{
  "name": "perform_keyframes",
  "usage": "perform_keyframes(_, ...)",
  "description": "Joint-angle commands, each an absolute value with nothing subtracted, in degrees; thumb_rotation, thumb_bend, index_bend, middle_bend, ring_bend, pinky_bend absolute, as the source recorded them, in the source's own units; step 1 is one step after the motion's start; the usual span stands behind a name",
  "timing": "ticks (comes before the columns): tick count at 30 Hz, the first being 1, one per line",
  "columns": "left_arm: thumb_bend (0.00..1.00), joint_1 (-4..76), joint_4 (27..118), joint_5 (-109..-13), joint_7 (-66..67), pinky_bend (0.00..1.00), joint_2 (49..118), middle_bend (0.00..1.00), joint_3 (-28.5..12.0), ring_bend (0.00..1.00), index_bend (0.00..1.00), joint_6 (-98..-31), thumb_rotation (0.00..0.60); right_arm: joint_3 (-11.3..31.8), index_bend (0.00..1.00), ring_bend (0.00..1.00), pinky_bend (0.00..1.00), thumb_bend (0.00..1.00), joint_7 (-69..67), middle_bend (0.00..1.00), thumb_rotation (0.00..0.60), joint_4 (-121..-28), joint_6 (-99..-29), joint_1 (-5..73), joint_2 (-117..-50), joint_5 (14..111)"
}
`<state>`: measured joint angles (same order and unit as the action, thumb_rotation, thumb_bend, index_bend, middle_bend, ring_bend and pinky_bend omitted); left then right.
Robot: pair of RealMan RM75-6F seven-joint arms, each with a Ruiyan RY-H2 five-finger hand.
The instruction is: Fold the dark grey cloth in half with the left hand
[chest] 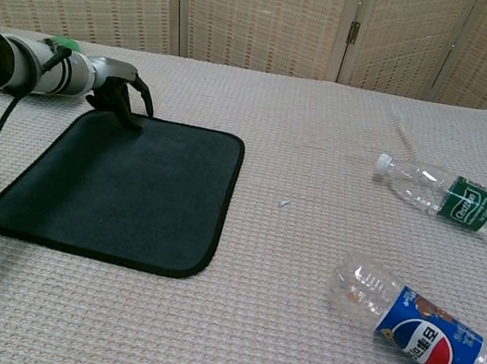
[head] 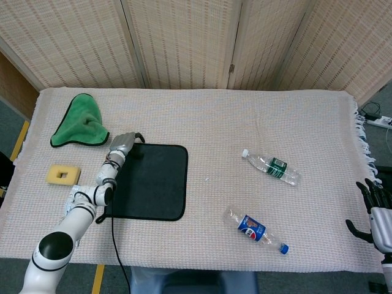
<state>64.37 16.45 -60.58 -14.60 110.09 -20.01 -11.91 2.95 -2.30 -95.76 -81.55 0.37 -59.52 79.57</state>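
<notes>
The dark grey cloth (head: 150, 180) lies flat and spread out on the left half of the table, also seen in the chest view (chest: 121, 185). My left hand (head: 122, 144) rests at its far left corner, fingers mostly closed and pointing more forward than down. In the chest view the left hand (chest: 118, 91) has its fingertips touching the cloth's far edge, and no fabric is lifted. My right hand (head: 378, 214) sits off the table's right front corner, fingers spread, holding nothing.
A green cloth (head: 79, 125) lies bunched at the far left, and a yellow sponge (head: 63, 174) lies in front of it. A clear water bottle (head: 272, 165) and a Pepsi bottle (head: 256, 231) lie on the right half. A black cable (head: 112, 239) trails along my left arm.
</notes>
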Motion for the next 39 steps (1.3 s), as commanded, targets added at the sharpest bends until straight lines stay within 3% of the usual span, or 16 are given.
perform_keyframes(1,0.38,64.6,15.6,-61.6,-15.8,1.0,110.4,1.0,-19.9,1.0,0.36,-11.2,0.6,3.1,0.0,0.0,0.0,0.35,-2.3,0.0,0.6,-95.7,-81.7,0.3,-59.5,79.4)
perform_keyframes(6,0.38,64.5,14.6,-63.1,-17.6,1.0,110.8,1.0,-19.8,1.0,0.38,-10.8,0.6,3.1,0.0,0.0,0.0,0.35,-2.2,0.0,0.6,-95.6,-81.5,0.3,-59.6,79.1)
perform_keyframes(20,0.4,63.5,15.5,-67.1,-23.0,1.0,110.5,1.0,-19.2,1.0,0.56,-14.2,0.6,2.9,0.0,0.0,0.0,0.35,-1.8,0.0,0.6,-95.8,-81.4,0.4,-59.7,79.5)
perform_keyframes(33,0.45,62.8,13.3,-69.7,-26.2,1.0,112.0,1.0,-17.8,1.0,0.6,-16.3,0.6,2.8,0.0,0.0,0.0,0.35,-1.4,0.0,0.6,-95.8,-81.2,0.4,-59.7,79.5)
perform_keyframes(39,0.55,62.9,11.9,-70.5,-27.0,1.0,112.9,1.0,-17.1,1.0,0.64,-16.2,0.6,2.8,0.0,0.0,0.0,0.35,-1.6,0.0,0.6,-95.7,-80.9,0.6,-59.7,79.5)
